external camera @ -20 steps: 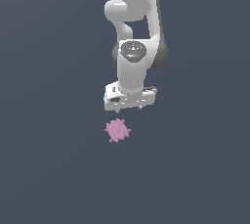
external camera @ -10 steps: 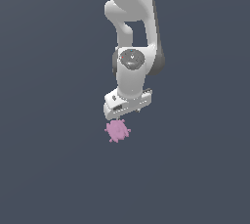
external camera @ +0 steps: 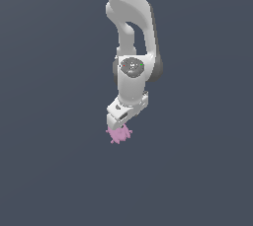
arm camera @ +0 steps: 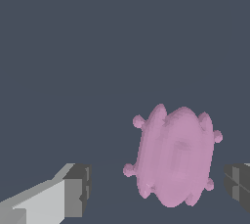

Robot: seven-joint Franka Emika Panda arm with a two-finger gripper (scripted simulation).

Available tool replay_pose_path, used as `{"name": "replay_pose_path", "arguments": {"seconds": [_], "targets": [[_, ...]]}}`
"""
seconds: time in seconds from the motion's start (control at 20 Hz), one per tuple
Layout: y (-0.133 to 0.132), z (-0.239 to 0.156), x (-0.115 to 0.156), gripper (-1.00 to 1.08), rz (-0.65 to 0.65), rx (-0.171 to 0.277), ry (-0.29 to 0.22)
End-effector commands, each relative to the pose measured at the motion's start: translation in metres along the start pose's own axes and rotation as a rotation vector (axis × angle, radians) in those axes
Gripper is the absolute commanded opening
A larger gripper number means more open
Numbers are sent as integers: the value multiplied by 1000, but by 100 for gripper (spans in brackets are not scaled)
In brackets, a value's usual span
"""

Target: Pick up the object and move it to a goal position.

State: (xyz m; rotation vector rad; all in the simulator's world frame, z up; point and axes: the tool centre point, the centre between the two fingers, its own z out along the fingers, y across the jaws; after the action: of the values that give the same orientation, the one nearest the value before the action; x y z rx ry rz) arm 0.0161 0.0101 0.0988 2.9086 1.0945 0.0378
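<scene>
Gripper [external camera: 117, 124] has dropped, jaws still above the object [arm camera: 173, 159].

No text, label, brand, number or sign can be read in either view. The round grey disc [external camera: 131, 66] on the white robot arm's wrist joint carries a few tiny red and green specks in the exterior view; they are perhaps markings, but they are too small to read.
</scene>
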Motion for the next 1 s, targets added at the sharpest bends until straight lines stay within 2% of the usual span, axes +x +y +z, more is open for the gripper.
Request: {"name": "replay_pose_path", "arguments": {"seconds": [0.0,0.95], "targets": [[2,6,2,108,-74,-6,9],[10,47,15,108,-603,-56,79]]}}
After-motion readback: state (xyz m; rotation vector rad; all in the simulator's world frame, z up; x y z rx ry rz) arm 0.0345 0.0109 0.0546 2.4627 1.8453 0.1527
